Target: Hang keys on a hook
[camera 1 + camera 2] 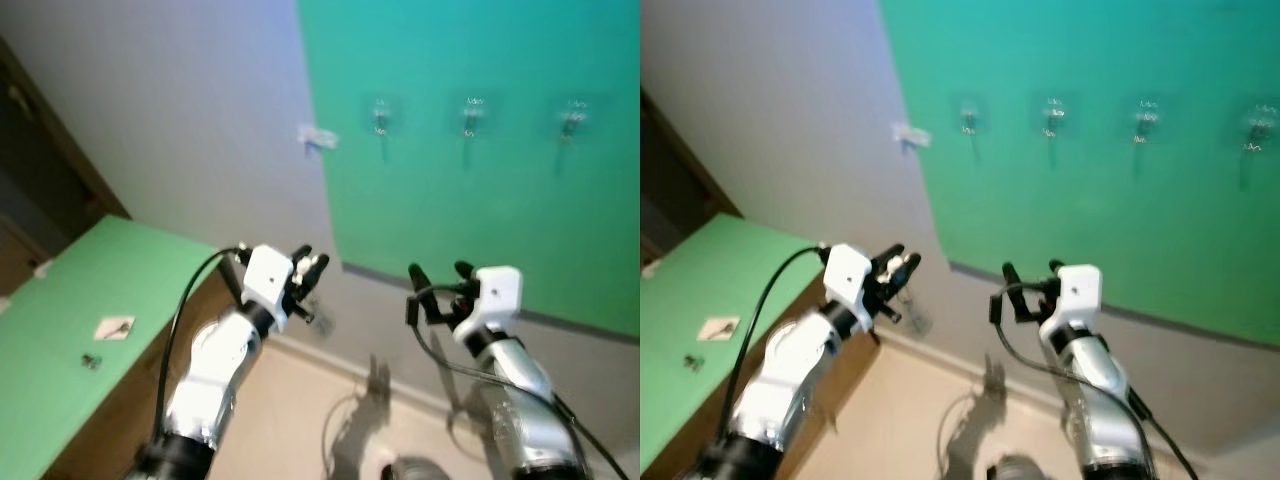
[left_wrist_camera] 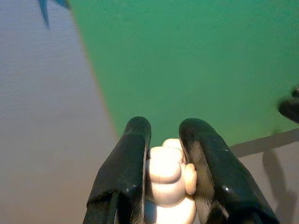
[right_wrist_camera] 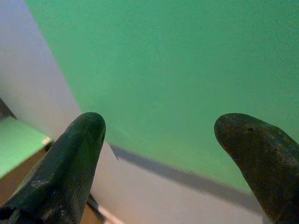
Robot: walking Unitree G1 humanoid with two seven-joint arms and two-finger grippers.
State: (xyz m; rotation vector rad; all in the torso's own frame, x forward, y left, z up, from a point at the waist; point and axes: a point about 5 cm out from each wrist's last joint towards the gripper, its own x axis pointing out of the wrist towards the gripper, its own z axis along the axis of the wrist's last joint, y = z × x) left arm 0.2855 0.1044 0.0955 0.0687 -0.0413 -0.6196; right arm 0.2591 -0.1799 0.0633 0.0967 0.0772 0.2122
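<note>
The left gripper [image 2: 164, 154] is holding a white keychain figure [image 2: 168, 179] tightly between its jaws, raised before the wall. Beside it, the right gripper [image 3: 159, 135] is keeping its jaws wide. Farther, hooks [image 1: 472, 115] are sitting on the green panel [image 1: 480, 200].

open air lies between both tools and the hooks [image 1: 471, 117] on the green panel [image 1: 480, 220].

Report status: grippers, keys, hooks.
Left gripper shut on white keychain figure, raised below the green wall panel. Right gripper open, empty. Hooks above, not yet reached. Nothing blocking.
</note>
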